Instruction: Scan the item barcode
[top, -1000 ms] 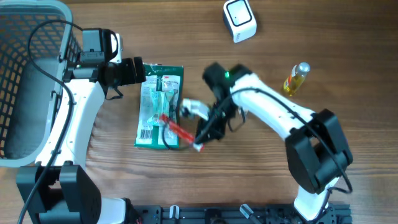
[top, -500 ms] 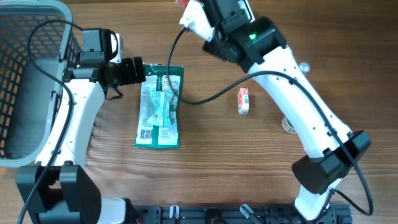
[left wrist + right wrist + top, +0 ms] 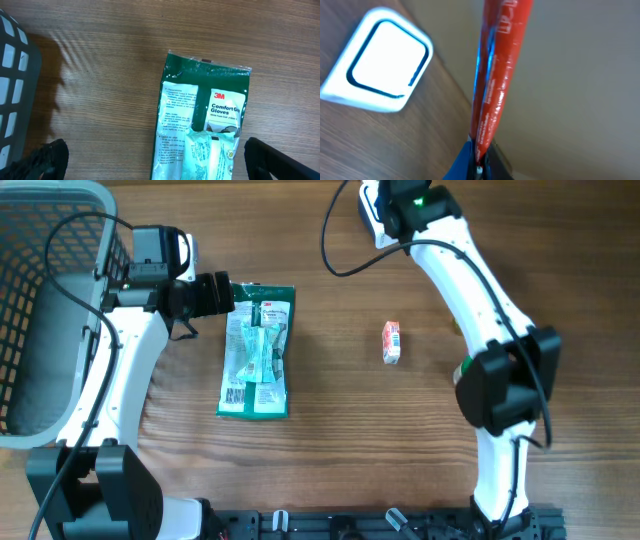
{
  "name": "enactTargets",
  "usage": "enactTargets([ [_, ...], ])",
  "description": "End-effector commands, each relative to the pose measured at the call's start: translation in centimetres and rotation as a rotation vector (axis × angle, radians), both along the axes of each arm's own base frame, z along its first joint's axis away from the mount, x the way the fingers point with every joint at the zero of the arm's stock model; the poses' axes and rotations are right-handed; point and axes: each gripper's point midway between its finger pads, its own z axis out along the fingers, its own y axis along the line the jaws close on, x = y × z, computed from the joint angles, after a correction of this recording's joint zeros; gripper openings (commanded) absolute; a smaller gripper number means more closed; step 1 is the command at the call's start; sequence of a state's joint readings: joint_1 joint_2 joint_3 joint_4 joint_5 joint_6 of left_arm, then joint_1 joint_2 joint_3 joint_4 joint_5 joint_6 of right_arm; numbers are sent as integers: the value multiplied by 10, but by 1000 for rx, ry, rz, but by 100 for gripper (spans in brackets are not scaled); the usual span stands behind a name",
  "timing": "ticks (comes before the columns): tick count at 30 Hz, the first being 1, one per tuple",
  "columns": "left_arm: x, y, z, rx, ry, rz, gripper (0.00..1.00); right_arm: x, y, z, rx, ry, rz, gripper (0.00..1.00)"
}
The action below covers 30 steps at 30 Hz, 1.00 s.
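Since half a second ago the right arm (image 3: 470,270) has swung on toward the far edge of the table (image 3: 330,470), while the left arm (image 3: 110,380) has not shifted. From above, the left gripper (image 3: 213,293) holds its jaws spread just left of the top end of a green glove packet (image 3: 256,355). A small red-and-white box (image 3: 391,341) lies well away from both sets of jaws, and a basket (image 3: 40,300) sits behind the left arm.

On the left wrist camera, the glove packet lies flat ahead of and between the two spread fingers (image 3: 45,160).

On the right wrist camera, the right gripper (image 3: 477,162) has its jaws clamped on the near end of a thin red stick packet (image 3: 495,75), which juts straight out ahead of them. A white scanner (image 3: 385,65) sits on the wood ahead and to the left of those jaws, apart from the stick.
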State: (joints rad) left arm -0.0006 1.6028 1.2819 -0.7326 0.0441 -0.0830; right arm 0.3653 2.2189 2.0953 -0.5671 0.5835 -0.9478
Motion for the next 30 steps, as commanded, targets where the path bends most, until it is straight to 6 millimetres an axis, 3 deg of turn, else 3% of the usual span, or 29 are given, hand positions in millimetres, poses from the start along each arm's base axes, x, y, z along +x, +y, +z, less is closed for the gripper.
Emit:
enactTargets([
  [1,2,0,4,1,-14,-15,100,7,-15,-35,-112,60,-36,4],
  [4,2,0,4,1,-15,-15,100,6,-17,-62,-159,124,-31,4],
  [8,2,0,4,1,-15,-15,100,7,-27,-81,-196,153,-60,4],
  [17,2,0,4,1,-15,-15,100,2,-43,-94,-230,197,-104,4],
  [25,2,0,4,1,-15,-15,100,0,-52,-122,-286,238,-142,4],
  [30,2,0,4,1,-15,-15,100,-1,-53,-124,-297,251,-134,4],
])
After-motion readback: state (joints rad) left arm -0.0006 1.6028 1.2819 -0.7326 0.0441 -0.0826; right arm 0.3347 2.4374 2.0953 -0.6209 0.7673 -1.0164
